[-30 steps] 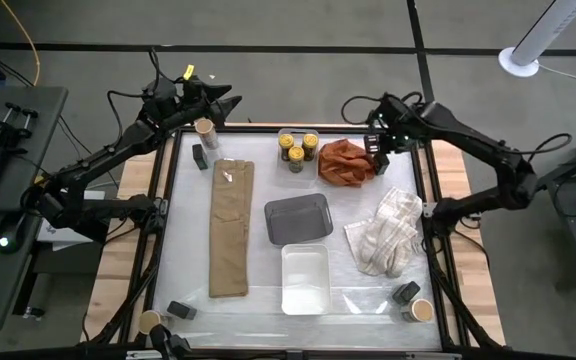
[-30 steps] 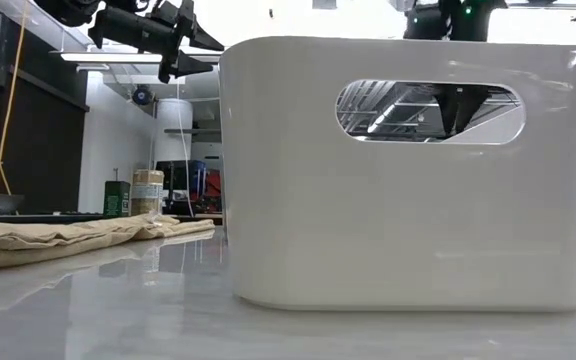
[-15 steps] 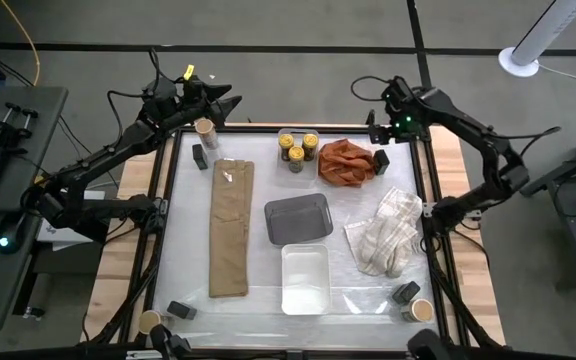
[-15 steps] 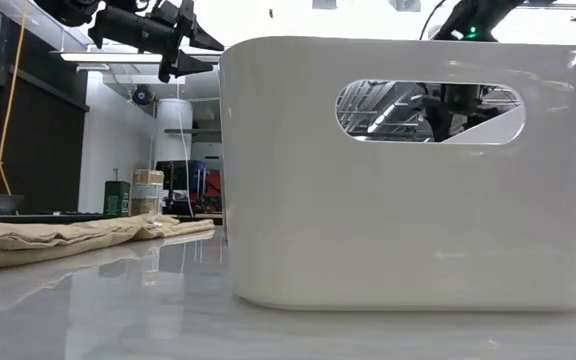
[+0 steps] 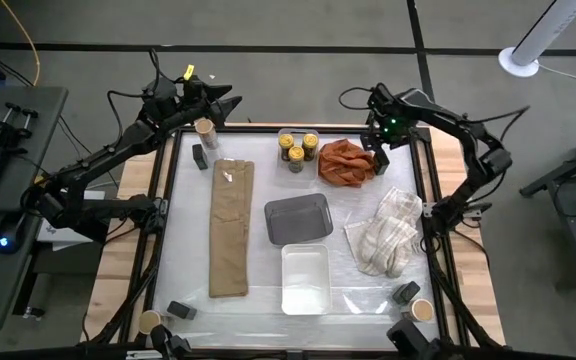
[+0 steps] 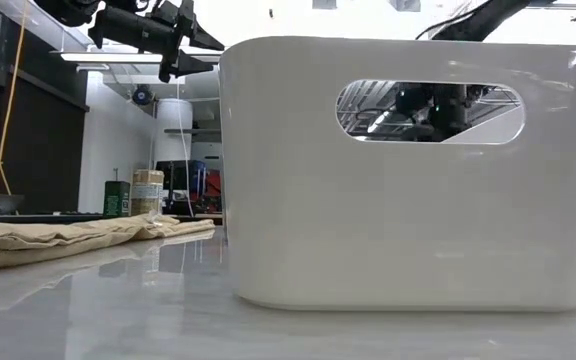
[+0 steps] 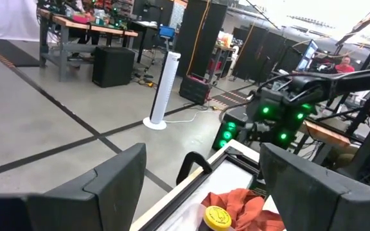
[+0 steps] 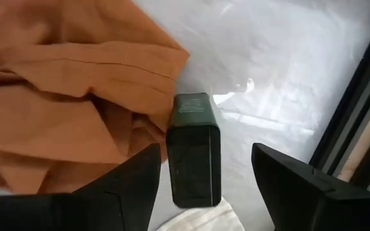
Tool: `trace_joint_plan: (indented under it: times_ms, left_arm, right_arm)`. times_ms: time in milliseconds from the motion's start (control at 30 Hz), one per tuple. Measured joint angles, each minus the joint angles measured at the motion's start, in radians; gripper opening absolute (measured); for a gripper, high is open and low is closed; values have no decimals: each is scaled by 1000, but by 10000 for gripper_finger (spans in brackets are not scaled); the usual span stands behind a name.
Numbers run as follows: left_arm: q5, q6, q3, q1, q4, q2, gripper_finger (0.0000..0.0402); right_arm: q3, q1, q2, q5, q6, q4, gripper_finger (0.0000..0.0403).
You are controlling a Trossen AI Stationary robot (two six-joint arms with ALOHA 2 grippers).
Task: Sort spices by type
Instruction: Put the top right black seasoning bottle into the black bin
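- Spices, high view: I count three yellow-lidded jars (image 5: pixel 296 148) clustered at the far edge of the table (image 5: pixel 258 290), just beside an orange cloth (image 5: pixel 346 162). One tan-topped tub (image 5: pixel 205 129) and one dark tin (image 5: pixel 199 155) sit at the far left corner. Another tub (image 5: pixel 149 321) and tin (image 5: pixel 179 310) sit at the near left corner, and a third tub (image 5: pixel 421 310) and tin (image 5: pixel 405 292) at the near right corner.
- High view, other items: a grey tray (image 5: pixel 298 218) lies mid-table with a white tray (image 5: pixel 305 278) just nearer; a folded tan cloth (image 5: pixel 232 228) lies to their left and a pale towel (image 5: pixel 386 233) to their right.
- High view, arms: my left gripper (image 5: pixel 223 100) hangs above the far left corner, fingers spread wide. My right gripper (image 5: pixel 378 158) is at the right end of the orange cloth.
- Low view: the white tray (image 6: pixel 408 170) fills most of the frame; the tan cloth (image 6: pixel 78 238) lies at left, with a tin (image 6: pixel 117 197) and a tub (image 6: pixel 148 192) behind it. The left gripper (image 6: pixel 203 55) shows at top left, empty.
- Left wrist view: one yellow lid (image 7: pixel 217 217) and the orange cloth (image 7: pixel 249 205) show between my spread fingers (image 7: pixel 98 186).
- Right wrist view: a fourth dark tin (image 8: pixel 193 149) lies on the table, touching the orange cloth (image 8: pixel 63 96); my right fingers (image 8: pixel 304 186) are spread wide on either side of it, not touching it.
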Motion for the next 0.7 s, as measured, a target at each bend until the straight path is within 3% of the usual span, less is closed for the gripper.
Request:
trace_joint_plan:
  times_ms: [367,700]
  left_arm:
    - [4,-16,0,0,-3,0,291]
    - [103,51,0,-1,-2,0,291]
  right_arm:
    - [0,25,95,0,-18,-1,240]
    - [0,57,218,52,28,-40,227]
